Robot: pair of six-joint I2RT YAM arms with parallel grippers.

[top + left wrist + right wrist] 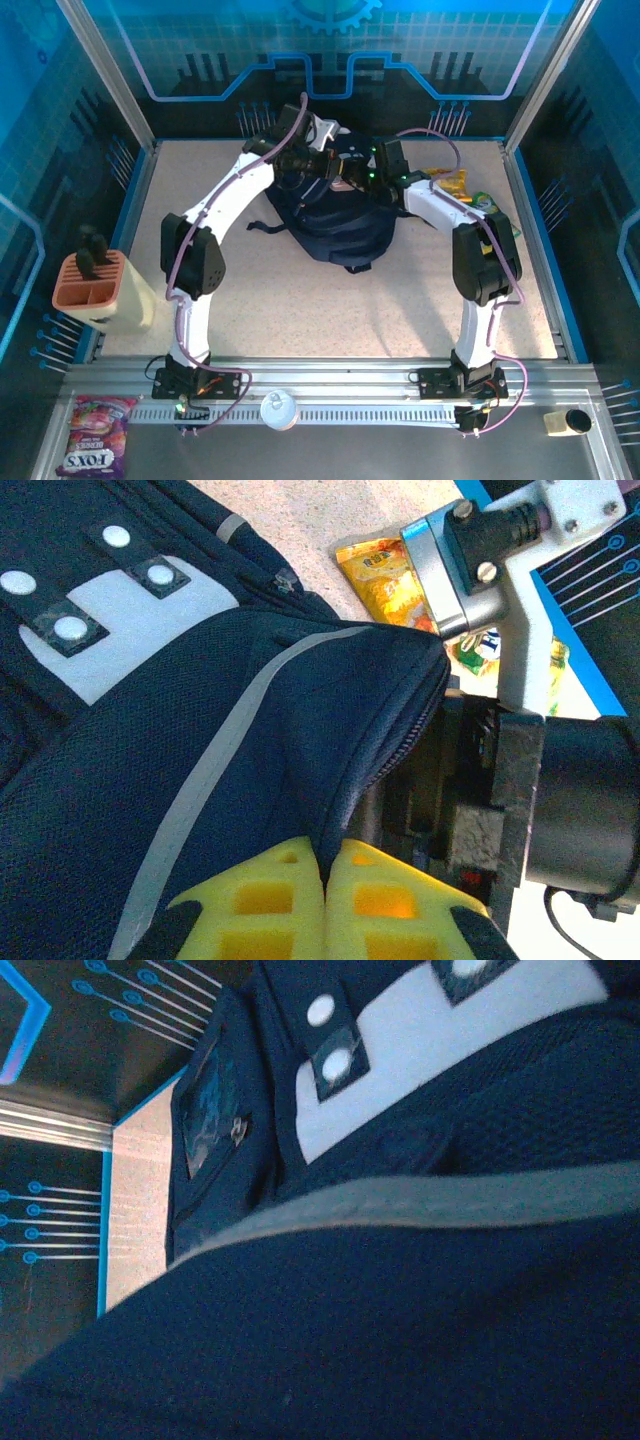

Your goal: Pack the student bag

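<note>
The student bag [340, 225], dark navy with grey trim and white patches, lies at the back middle of the table. My left gripper [333, 170] reaches over its top. In the left wrist view its yellow fingertips [280, 880] are shut on the bag's fabric edge [340, 800] beside the zip, the gripper [328, 865] pinching a raised fold. My right gripper [363, 178] meets the bag from the right, close to the left one. The right wrist view has navy mesh [400, 1340] pressed up to the lens, hiding the fingers.
Yellow snack packets [450, 182] [385, 580] and a green item [503, 212] lie right of the bag under the right arm [560, 780]. An orange holder [90, 285] stands at the left edge. A candy packet [95, 440] lies on the near rail.
</note>
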